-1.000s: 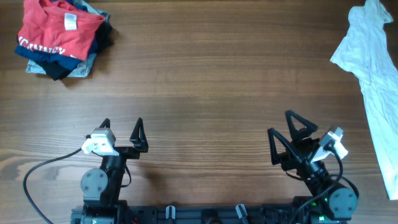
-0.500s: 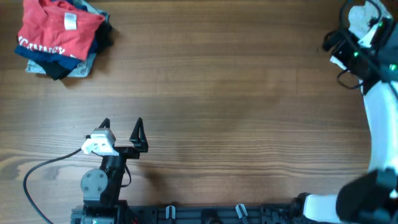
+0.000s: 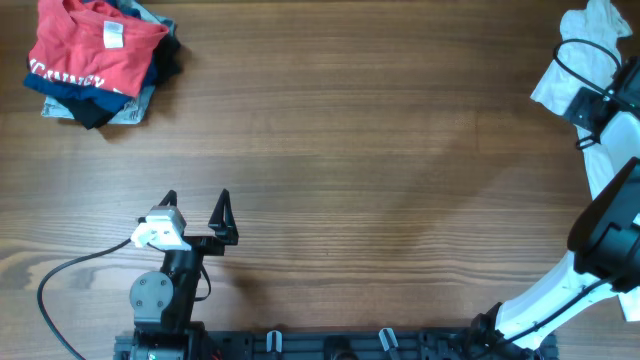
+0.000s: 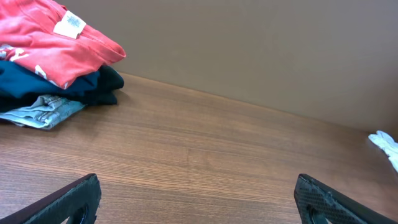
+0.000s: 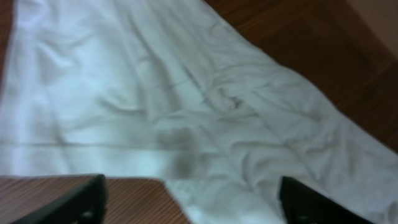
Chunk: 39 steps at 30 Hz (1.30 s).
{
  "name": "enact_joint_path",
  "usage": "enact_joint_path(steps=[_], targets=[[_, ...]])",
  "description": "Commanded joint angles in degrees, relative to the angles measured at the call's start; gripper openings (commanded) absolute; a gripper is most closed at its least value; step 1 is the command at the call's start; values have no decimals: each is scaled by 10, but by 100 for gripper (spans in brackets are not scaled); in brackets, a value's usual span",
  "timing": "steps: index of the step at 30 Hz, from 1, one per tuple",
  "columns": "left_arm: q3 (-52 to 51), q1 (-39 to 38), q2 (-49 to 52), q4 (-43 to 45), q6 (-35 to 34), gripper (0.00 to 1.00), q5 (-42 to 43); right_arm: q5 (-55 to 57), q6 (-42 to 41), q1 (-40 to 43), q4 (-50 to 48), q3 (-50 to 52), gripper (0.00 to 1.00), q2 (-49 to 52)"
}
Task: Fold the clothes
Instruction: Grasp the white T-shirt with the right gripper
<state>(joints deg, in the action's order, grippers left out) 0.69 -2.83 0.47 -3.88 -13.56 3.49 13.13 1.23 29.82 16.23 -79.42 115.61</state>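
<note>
A white garment (image 3: 588,40) lies crumpled and stretched along the far right edge of the table. My right gripper (image 3: 598,98) hovers over its upper part, arm stretched out to the right. In the right wrist view the fingers (image 5: 193,199) are open and empty just above the white cloth (image 5: 186,93), at its edge on the wood. My left gripper (image 3: 195,212) is open and empty near the front left, held well above bare wood (image 4: 199,199). The white garment shows as a small corner at the far right of the left wrist view (image 4: 385,142).
A folded pile lies at the back left corner: a red shirt (image 3: 95,45) on a navy piece and jeans, also in the left wrist view (image 4: 50,50). The left arm's cable (image 3: 70,270) trails on the front left. The wooden table (image 3: 350,130) spans the middle.
My right arm has swung from its resting place at the front right out to the white garment at the far right, then drawn slightly back toward the front. The left arm has not moved.
</note>
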Motion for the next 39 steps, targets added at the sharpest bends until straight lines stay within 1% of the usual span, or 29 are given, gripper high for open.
enact_joint_path(steps=[1, 3, 5, 6, 8, 9, 10, 11, 13, 15, 18, 21, 24, 26, 27, 28, 30, 35, 39], targets=[[-4, 4, -3, -2, 12, 100, 7, -3, 66, 16, -37, -10, 72, 24], [-4, 4, -3, -2, 12, 100, 7, -32, 80, 20, -67, -10, 79, 26], [-4, 4, -3, -2, 12, 100, 7, -82, 93, 20, -79, -18, 81, 32], [-4, 4, -3, -2, 12, 100, 7, -89, 93, 20, -75, -30, 83, 42], [-4, 4, -3, -2, 12, 100, 7, -134, 92, 19, -26, -83, 87, 75], [-4, 4, -3, -2, 12, 100, 7, -160, 82, 19, 36, -151, 86, 105], [-4, 4, -3, -2, 12, 100, 7, -154, 64, 19, 93, -219, 84, 132], [-4, 4, -3, -2, 12, 100, 7, -151, 63, 19, 112, -245, 84, 141], [-4, 4, -3, -2, 12, 100, 7, -137, 63, 17, 132, -274, 84, 147], [-4, 4, -3, -2, 12, 100, 7, -130, 73, 17, 137, -275, 86, 154], [-4, 4, -3, -2, 12, 100, 7, -132, 78, 19, 142, -275, 86, 172], [-4, 4, -3, -2, 12, 100, 7, -130, 78, 19, 136, -275, 81, 190], [-4, 4, -3, -2, 12, 100, 7, -112, 74, 20, 127, -275, 81, 205], [-4, 4, -3, -2, 12, 100, 7, -112, 74, 21, 119, -275, 78, 207], [-4, 4, -3, -2, 12, 100, 7, -112, 74, 21, 115, -275, 74, 208], [-4, 4, -3, -2, 12, 100, 7, -112, 76, 22, 112, -275, 60, 209], [-4, 4, -3, -2, 12, 100, 7, -112, 76, 23, 112, -275, 45, 209], [-4, 4, -3, -2, 12, 100, 7, -112, 76, 23, 108, -270, 43, 210], [-4, 4, -3, -2, 12, 100, 7, -112, 78, 23, 104, -270, 44, 225]])
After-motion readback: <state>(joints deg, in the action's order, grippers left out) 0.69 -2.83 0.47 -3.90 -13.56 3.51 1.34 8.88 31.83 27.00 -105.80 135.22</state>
